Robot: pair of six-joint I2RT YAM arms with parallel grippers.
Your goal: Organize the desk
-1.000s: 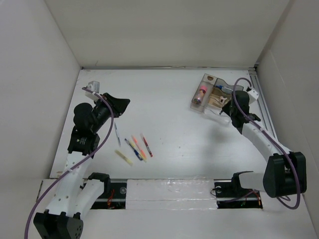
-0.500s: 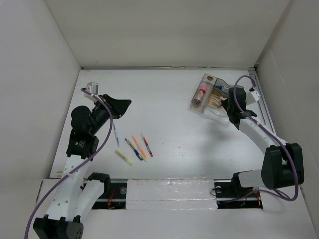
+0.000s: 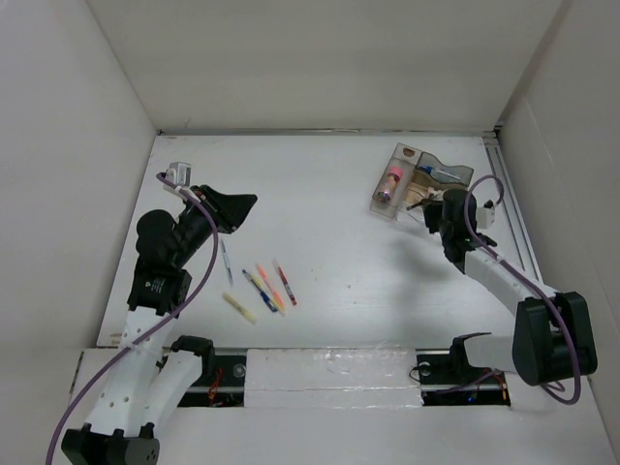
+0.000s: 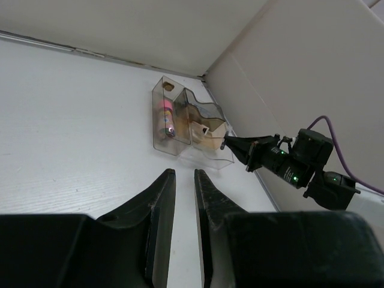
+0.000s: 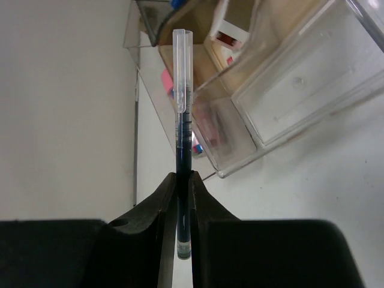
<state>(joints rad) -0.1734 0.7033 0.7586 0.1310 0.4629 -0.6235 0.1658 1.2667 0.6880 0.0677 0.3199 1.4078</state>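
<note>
The white desk (image 3: 368,262) holds several pens lying loose at the front left: a white-blue one (image 3: 226,260), a blue one (image 3: 259,291), an orange one (image 3: 270,287), a red one (image 3: 285,283) and a yellow one (image 3: 240,307). My right gripper (image 5: 183,177) is shut on a dark blue pen with a clear cap (image 5: 182,120), whose cap end points at the clear compartment tray (image 5: 300,90). In the top view that gripper (image 3: 433,207) is at the tray's near edge. My left gripper (image 4: 184,174) hovers above the desk, empty, its jaws a narrow gap apart; it also shows in the top view (image 3: 246,201).
The clear tray (image 3: 399,153) at the back right holds a pink tube (image 3: 392,182) and small items. A metal rail (image 3: 513,213) runs along the right edge. White wall panels stand on three sides.
My right gripper has moved nearer and slightly left along the tray's front edge, still holding the pen. My left arm has shifted only slightly.
</note>
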